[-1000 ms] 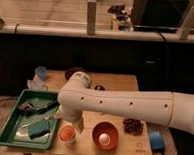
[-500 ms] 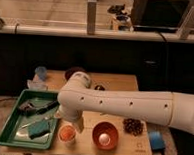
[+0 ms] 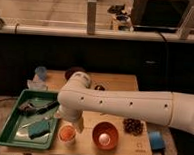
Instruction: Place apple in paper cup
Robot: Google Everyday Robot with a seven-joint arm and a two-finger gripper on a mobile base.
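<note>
Hovering unmoved, my claw [image 3: 73, 121] is waiting just above the paper cup [image 3: 66, 140], the apple [image 3: 66, 133] sitting inside; its grip I cannot tell.

A robotics lab or office test area is indicated: a small wooden worktop [image 3: 117, 82] laid with a green tray [image 3: 9, 131] of objects, a dark monitor [image 3: 160, 11] behind. The hand [image 3: 70, 121] is poised low over the worktop's front left, beside the tray.

Dim warm light, soft shadows; claw [image 3: 71, 122], perhaps shaded, above paper cup [image 3: 66, 136].
</note>
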